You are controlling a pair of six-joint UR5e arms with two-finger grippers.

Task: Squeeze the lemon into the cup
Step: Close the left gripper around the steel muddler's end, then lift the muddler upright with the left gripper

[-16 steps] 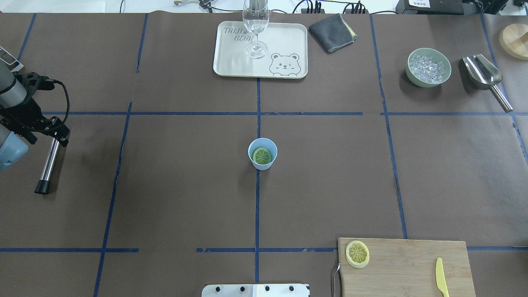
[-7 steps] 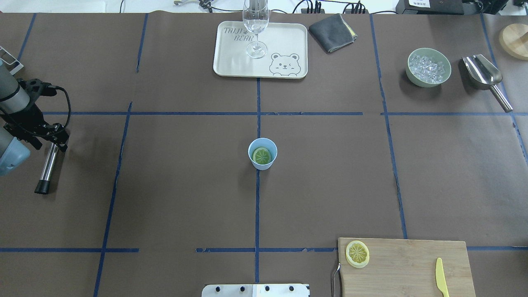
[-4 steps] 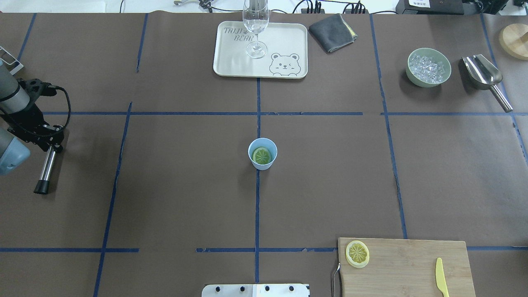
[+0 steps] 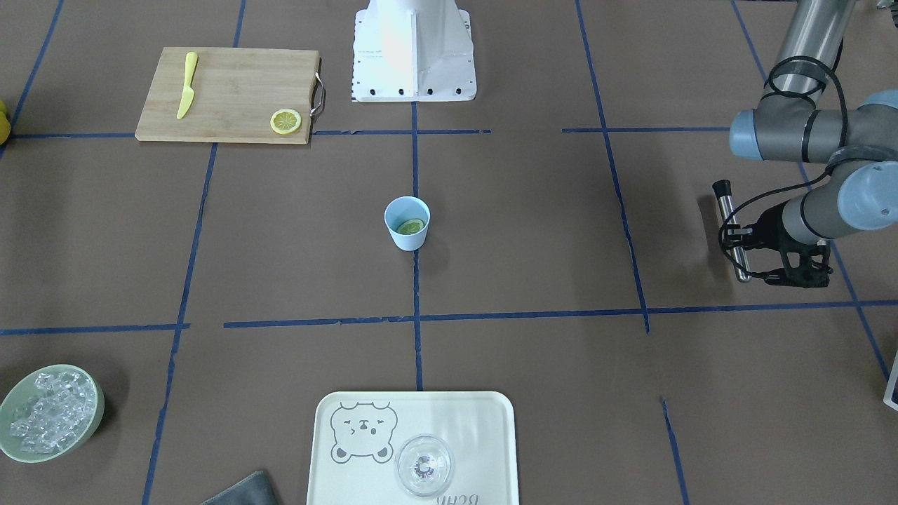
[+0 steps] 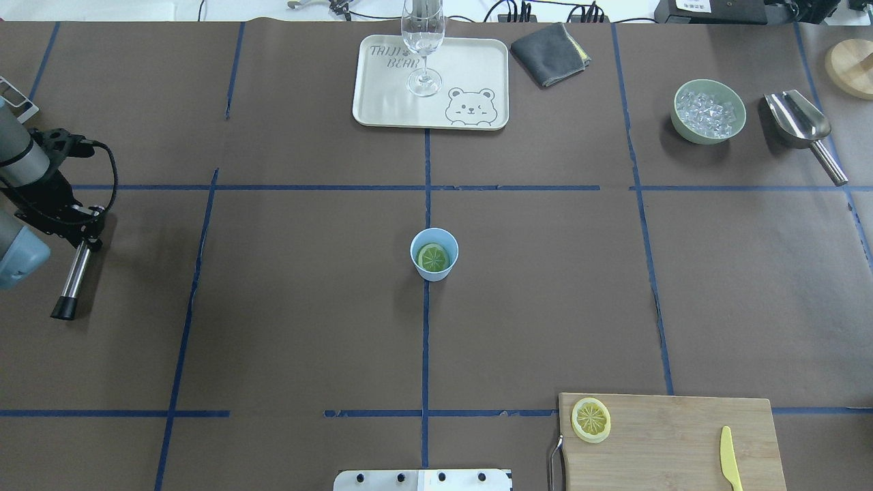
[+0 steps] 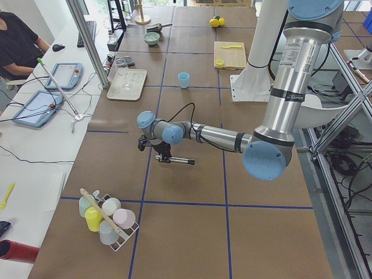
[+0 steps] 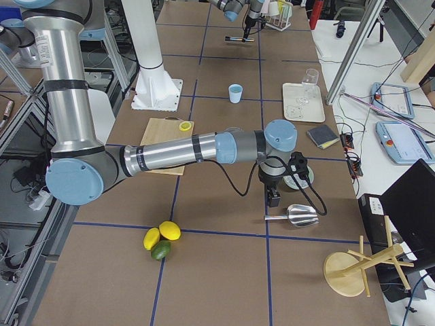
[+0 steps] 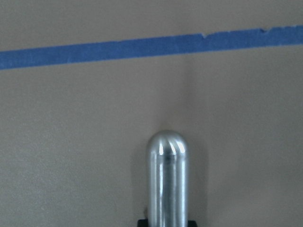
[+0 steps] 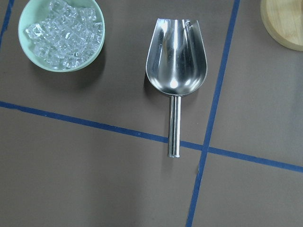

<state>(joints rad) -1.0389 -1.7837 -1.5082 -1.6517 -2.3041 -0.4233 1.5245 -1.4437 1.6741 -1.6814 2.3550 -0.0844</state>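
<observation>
The light-blue cup [image 5: 434, 274] stands at the table's centre, also in the front view [image 4: 407, 240]. One lemon slice [image 5: 434, 257] lies inside it, face up [image 4: 411, 226]. A second lemon slice [image 5: 590, 419] lies on the wooden cutting board [image 5: 675, 436]. My left gripper [image 5: 85, 228] is far left of the cup, shut on a metal rod [image 5: 74, 276] with a black end, held low over the table [image 4: 733, 238]. My right gripper [image 7: 274, 201] shows only in the exterior right view, near the ice bowl; I cannot tell if it is open or shut.
A cream tray [image 5: 470, 61] with a clear glass [image 5: 423, 41] stands at the back. A grey cloth [image 5: 550, 53], a pale green bowl of ice [image 5: 708, 112] and a metal scoop [image 5: 798, 123] are back right. A yellow knife [image 5: 730, 458] lies on the board.
My left gripper has closed on the metal rod. The cup and both lemon slices have not moved.
</observation>
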